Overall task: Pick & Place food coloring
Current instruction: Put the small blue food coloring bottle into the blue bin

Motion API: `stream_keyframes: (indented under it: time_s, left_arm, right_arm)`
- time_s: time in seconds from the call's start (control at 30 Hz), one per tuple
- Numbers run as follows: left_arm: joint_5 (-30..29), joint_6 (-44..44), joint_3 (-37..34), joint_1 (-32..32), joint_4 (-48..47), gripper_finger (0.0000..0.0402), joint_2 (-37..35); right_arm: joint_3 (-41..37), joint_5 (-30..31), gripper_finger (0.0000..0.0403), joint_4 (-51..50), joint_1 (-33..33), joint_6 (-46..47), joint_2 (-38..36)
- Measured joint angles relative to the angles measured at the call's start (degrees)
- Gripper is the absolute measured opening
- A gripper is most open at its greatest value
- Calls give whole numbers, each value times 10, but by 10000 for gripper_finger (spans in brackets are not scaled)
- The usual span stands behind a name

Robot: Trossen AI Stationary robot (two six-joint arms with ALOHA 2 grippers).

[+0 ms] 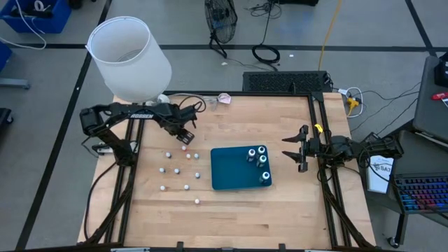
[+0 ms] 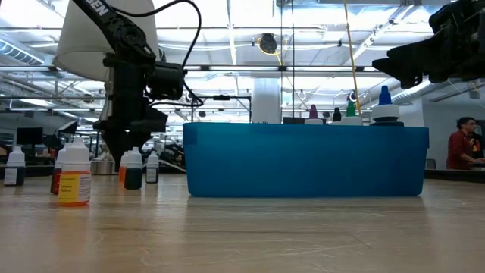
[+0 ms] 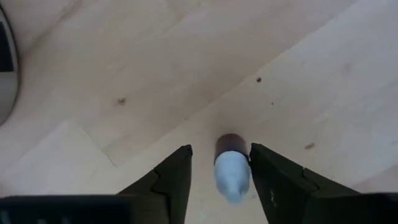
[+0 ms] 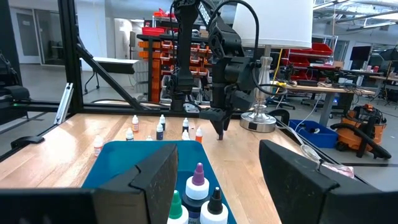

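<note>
The food coloring bottles (image 1: 179,170) stand scattered on the wooden bench (image 1: 231,210) left of the teal tray (image 1: 231,175); the rest stand clustered inside the tray (image 1: 257,162) toward its right side, their coloured tips showing in the right wrist view (image 4: 198,186). In the low view several bottles (image 2: 73,176) line the bench on the left. One white-capped bottle (image 3: 232,168) sits between the fingers of the left pincer (image 3: 221,177), whose jaws stand narrowly apart on either side of it, pointing down at the bench near the far edge of the scatter (image 1: 184,135). Whether the fingers touch the bottle cannot be told. The right pincer (image 1: 299,148) hovers just right of the tray, jaws wide and empty. A white lampshade (image 1: 129,59) stands behind the left arm.
</note>
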Motion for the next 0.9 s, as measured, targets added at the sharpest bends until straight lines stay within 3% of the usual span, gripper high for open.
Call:
stream_keyframes:
  time_s: [0.5,0.7,0.9]
  left_arm:
    - [23,20,1,-1,-1,70,0]
    - [22,37,22,-13,-8,68,-37]
    - [33,45,91,-84,-10,68,-98]
  right_arm:
    - [0,0,212,0,0,0,0]
    - [0,0,212,0,0,0,0]
    - [0,0,212,0,0,0,0]
